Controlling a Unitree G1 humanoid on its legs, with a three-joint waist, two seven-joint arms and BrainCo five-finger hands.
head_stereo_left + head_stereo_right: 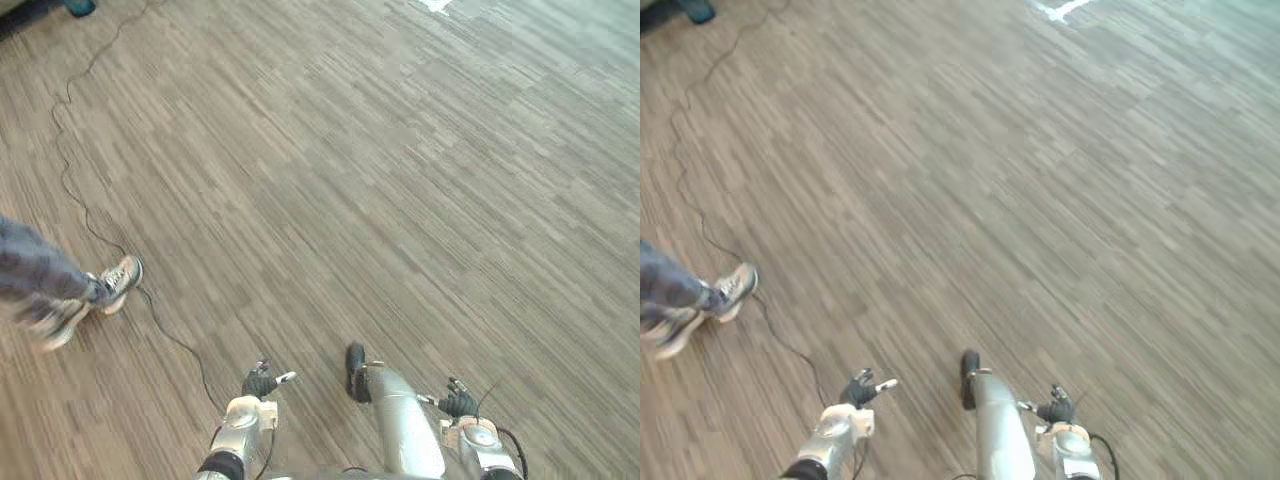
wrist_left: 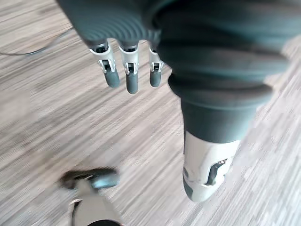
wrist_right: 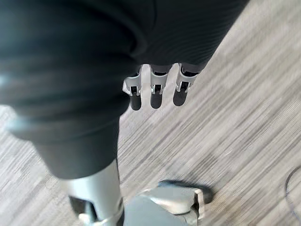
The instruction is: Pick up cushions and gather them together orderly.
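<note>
Silver, dark-tipped fingers (image 2: 132,82) of the left hand (image 1: 261,381), at the lower middle of the frame, hang straight and loose, gripping nothing. The right hand (image 1: 459,403), at the lower right, hangs the same way. Both are above striped wood-look floor (image 1: 400,180), and a person's shoe (image 1: 121,279) stands at mid-left.

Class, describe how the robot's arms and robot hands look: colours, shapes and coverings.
The left arm and right arm are silver-grey metal. The left robot hand and right robot hand match: slim silver fingers with rounded dark tips, a thicker silver thumb set apart, and a dark ribbed cover over the back and wrist.
</note>
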